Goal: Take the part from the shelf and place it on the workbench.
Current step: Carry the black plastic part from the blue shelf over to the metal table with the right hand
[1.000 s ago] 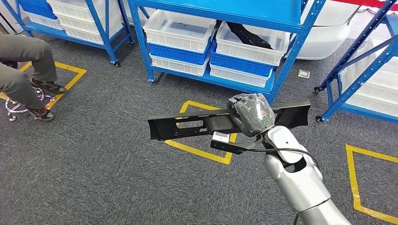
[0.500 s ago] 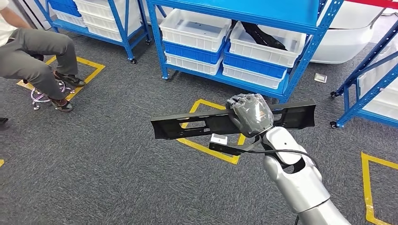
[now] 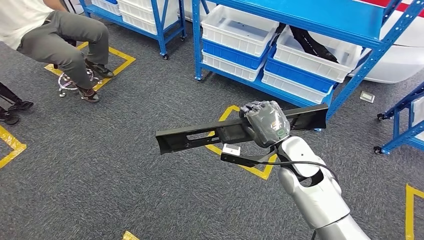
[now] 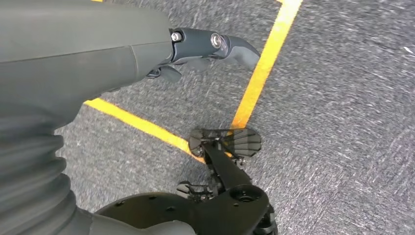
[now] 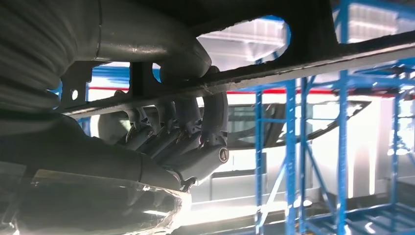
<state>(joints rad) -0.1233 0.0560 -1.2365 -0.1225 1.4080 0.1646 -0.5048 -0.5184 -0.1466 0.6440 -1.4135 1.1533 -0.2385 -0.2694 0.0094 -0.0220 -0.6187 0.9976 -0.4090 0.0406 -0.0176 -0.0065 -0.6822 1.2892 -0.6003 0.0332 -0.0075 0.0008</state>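
Over on the far left, a person (image 3: 60,35) sits on a stool, grey trousers, dark shoes planted on coarse grey carpet (image 3: 100,190) beside yellow tape (image 3: 121,59) marking a square. Next along, the blue steel shelf (image 3: 280,30) carries stacked white and blue plastic bins (image 3: 240,35), one with a dark strap-like piece lying in it. Centre stage: the part (image 3: 200,137), a long flat black plastic bar with slots and cut-outs, held roughly level in mid-air above the carpet, well clear of the shelf. The right hand (image 3: 265,122), in its glossy grey cover, grips it near the middle; from the right wrist, dark fingers (image 5: 195,132) curl up and around the bar's thin edge. Behind the hand, the smooth silver arm (image 3: 315,195) rises from below. As for the left hand (image 4: 147,54), it hangs over carpet and yellow tape, thumb sticking out, holding nothing; whether its fingers are spread, I cannot tell.
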